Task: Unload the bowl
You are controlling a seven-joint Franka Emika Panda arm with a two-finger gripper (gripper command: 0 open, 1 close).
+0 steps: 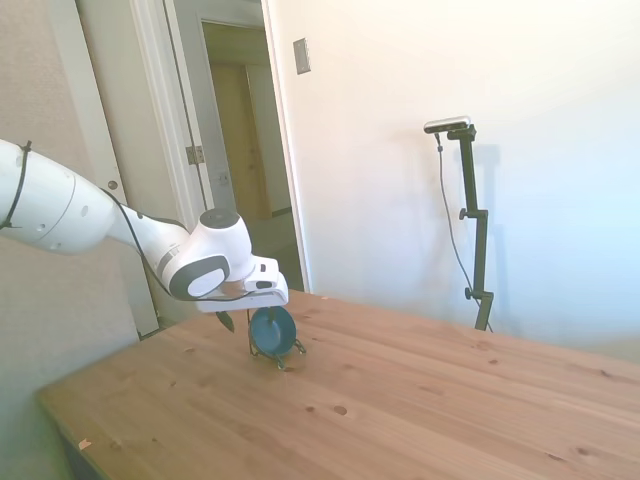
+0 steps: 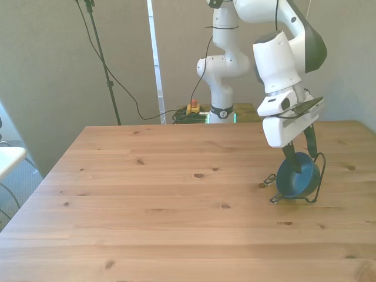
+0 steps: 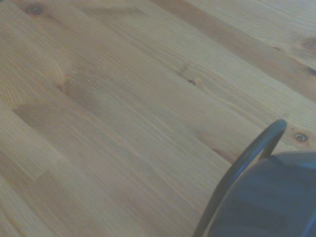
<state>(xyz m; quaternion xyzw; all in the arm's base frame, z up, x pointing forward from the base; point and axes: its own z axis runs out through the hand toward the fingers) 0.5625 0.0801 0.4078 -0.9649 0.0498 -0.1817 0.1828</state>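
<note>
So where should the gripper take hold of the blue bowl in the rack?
By its upper rim, coming from above. The bowl stands on edge in the wire rack, so probably only the top rim is free for the gripper, one finger each side of the wall.

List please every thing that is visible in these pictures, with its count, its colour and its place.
bowl: one, dark blue, standing on edge in the wire rack, near the front view's right.
wire rack: one, thin black, on the table, around the bowl.
table: one, light wood, under everything.
cables: several, dark, on the wooden stand behind the table.
arm: one, white, above the rack.
gripper: one, dark fingers, down at the bowl's rim.
</note>
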